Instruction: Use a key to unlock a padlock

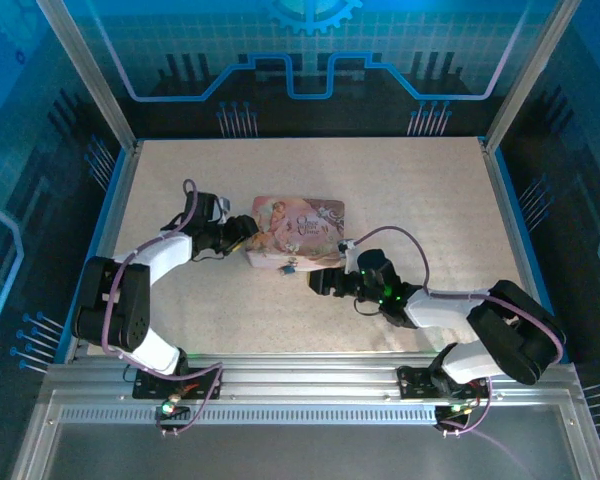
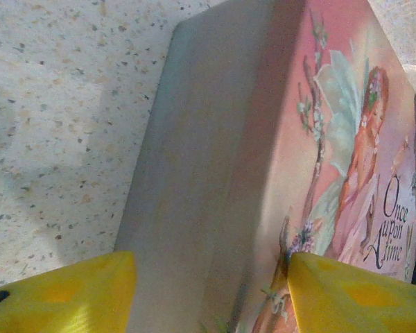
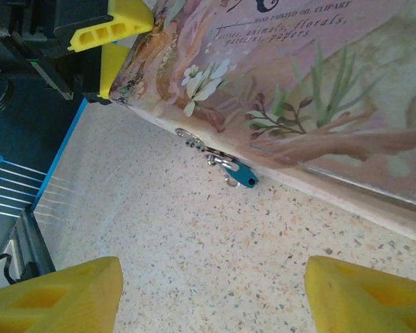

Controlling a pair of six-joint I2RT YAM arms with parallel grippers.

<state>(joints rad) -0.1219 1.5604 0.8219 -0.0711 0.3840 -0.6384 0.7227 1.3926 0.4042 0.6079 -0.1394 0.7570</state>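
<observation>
A flat pink picture-printed tin (image 1: 298, 225) lies mid-table. My left gripper (image 1: 242, 232) is closing on its left end: in the left wrist view the yellow fingers of this gripper (image 2: 211, 298) straddle the tin's grey side wall (image 2: 194, 173), one on the lid. The right wrist view shows those fingers (image 3: 114, 28) at the tin's corner (image 3: 298, 83). A blue-headed key (image 3: 241, 175) on a silvery ring and chain hangs at the tin's near edge, and it is small in the top view (image 1: 288, 268). My right gripper (image 3: 215, 298) hovers open just short of it (image 1: 322, 282). The brass padlock is hidden.
The speckled beige tabletop (image 1: 430, 200) is bounded by aluminium rails and blue walls (image 1: 110, 200). The right arm's cable (image 1: 410, 240) loops over the table to the right of the tin. Bare table (image 3: 194, 236) lies between my right fingers and the key.
</observation>
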